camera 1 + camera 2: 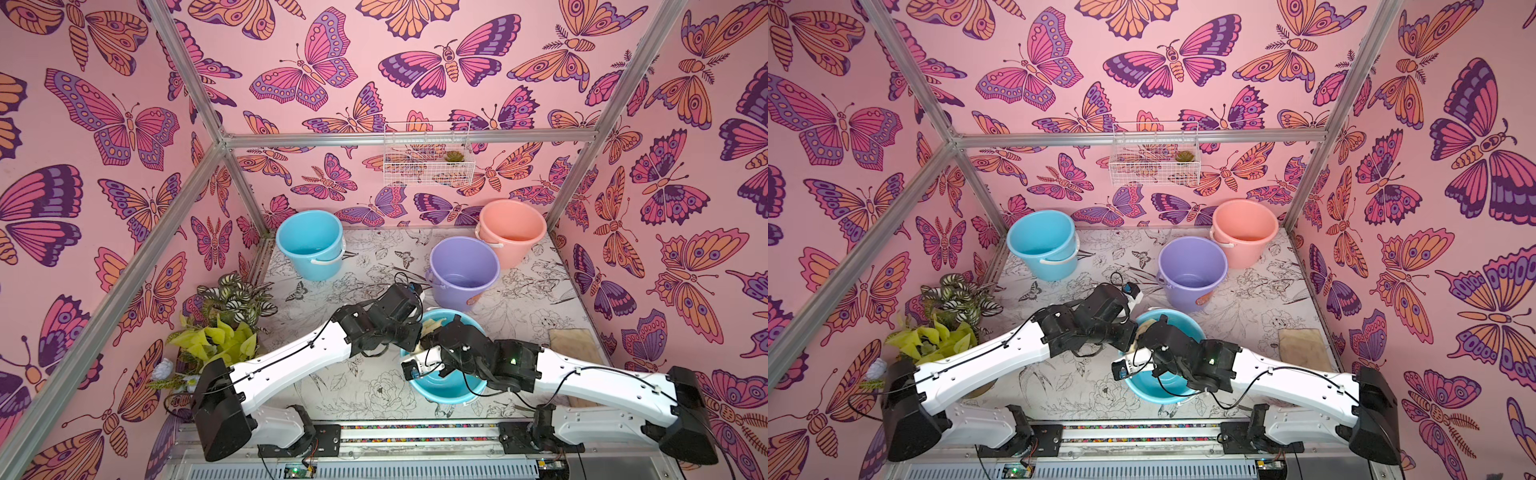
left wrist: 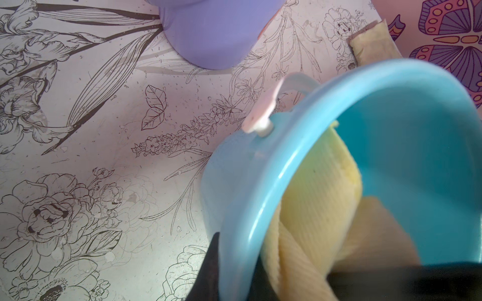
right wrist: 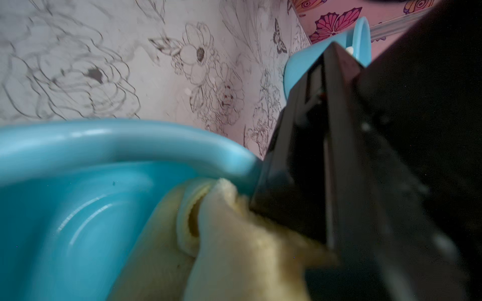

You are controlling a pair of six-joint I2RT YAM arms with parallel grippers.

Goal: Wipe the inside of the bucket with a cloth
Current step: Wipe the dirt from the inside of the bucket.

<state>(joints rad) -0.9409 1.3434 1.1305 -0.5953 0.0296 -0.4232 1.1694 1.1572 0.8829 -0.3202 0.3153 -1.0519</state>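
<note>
Floral-print bench [image 1: 365, 382]: left end effector [image 1: 413, 338] clenched on the rim of the near sky-blue bucket [image 2: 305, 135], right end effector [image 1: 436, 332] grasping the cloth [image 2: 313, 187] inside it (lavender bucket [image 1: 453, 299] stands apart behind). Wiping looks underway; next needs pressed sweeps.

Nothing legible is picked up anywhere: the orange sticker [image 1: 473, 300] on the purple bucket [image 1: 449, 297] is seen, but its print cannot be read.

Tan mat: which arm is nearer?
Right. The right arm runs close past the tan mat at its near edge. The left arm is across the near blue bucket, by the plants.
</note>
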